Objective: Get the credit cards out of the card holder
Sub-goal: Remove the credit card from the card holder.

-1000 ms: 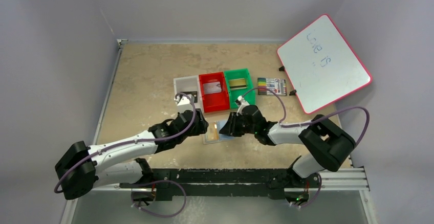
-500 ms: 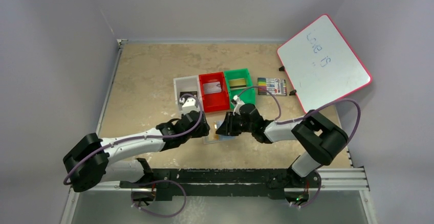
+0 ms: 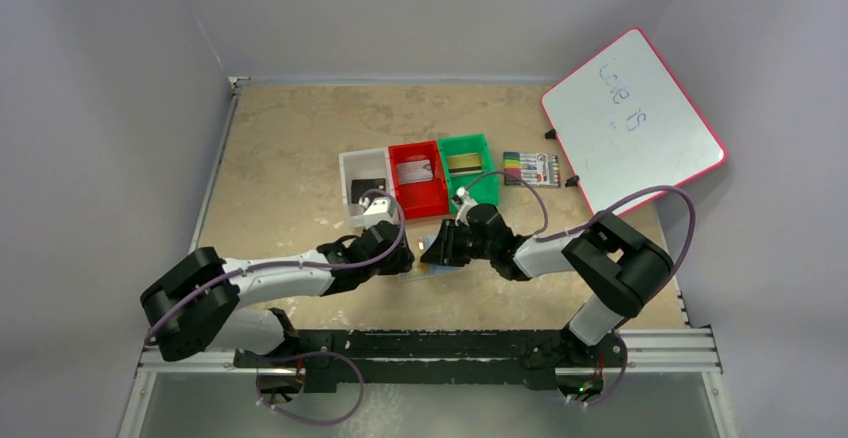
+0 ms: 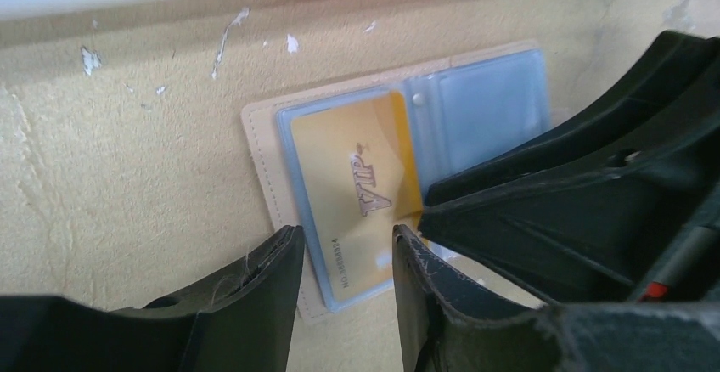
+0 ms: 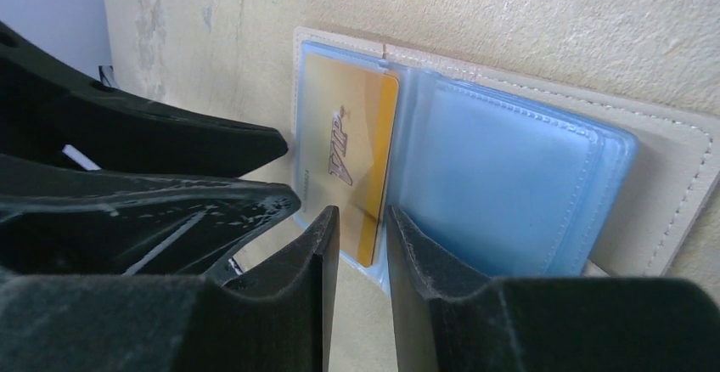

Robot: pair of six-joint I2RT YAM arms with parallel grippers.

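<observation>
Top external, left gripper [image 3: 409, 261] nearer card holder [image 3: 434, 269]

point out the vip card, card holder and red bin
vip card [image 4: 340, 177]: left wrist view, card's middle
card holder [image 5: 671, 168]: right wrist view, tan right border
red bin [image 3: 425, 203]: top view, bare floor

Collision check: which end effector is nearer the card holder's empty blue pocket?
Right. The right end effector is at the fold of the card holder, beside the empty pocket; the left end effector is past the gold card, at the opposite edge.
</observation>
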